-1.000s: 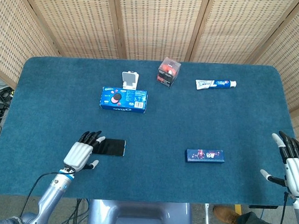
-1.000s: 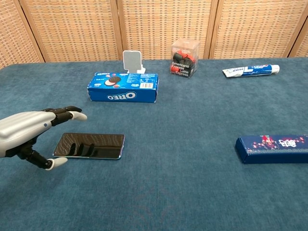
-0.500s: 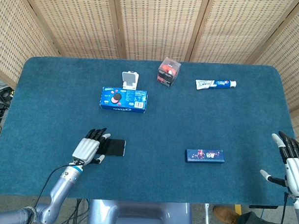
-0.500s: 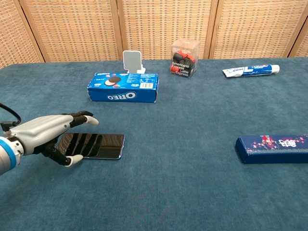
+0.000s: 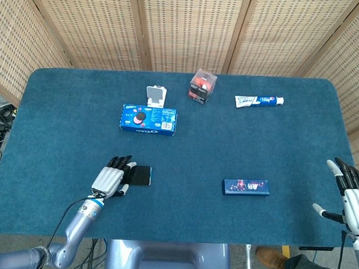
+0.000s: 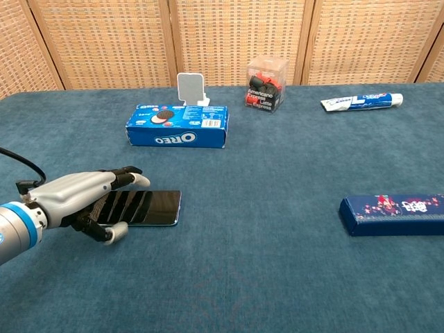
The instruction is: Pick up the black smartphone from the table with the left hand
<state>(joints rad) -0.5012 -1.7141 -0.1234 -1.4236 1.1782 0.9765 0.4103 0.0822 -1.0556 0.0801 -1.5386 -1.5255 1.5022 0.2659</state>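
Observation:
The black smartphone (image 5: 142,175) (image 6: 148,207) lies flat on the blue table near the front left. My left hand (image 5: 112,179) (image 6: 87,198) hovers over the phone's left end, fingers at its far edge and thumb (image 6: 115,232) beside its near edge. Whether the fingers touch the phone cannot be made out, and nothing is gripped. My right hand (image 5: 351,196) is held open in the air at the table's front right edge, far from the phone; only the head view shows it.
An Oreo box (image 5: 149,120) (image 6: 177,126) lies behind the phone, with a small white stand (image 5: 156,96) behind it. Further back are a clear cube box (image 5: 202,86) and a toothpaste tube (image 5: 259,101). A dark blue box (image 5: 245,187) (image 6: 393,214) lies at the front right.
My left hand has moved rightward over the phone, now covering its left end, with the thumb coming in along its near edge. The phone and right hand have stayed put.

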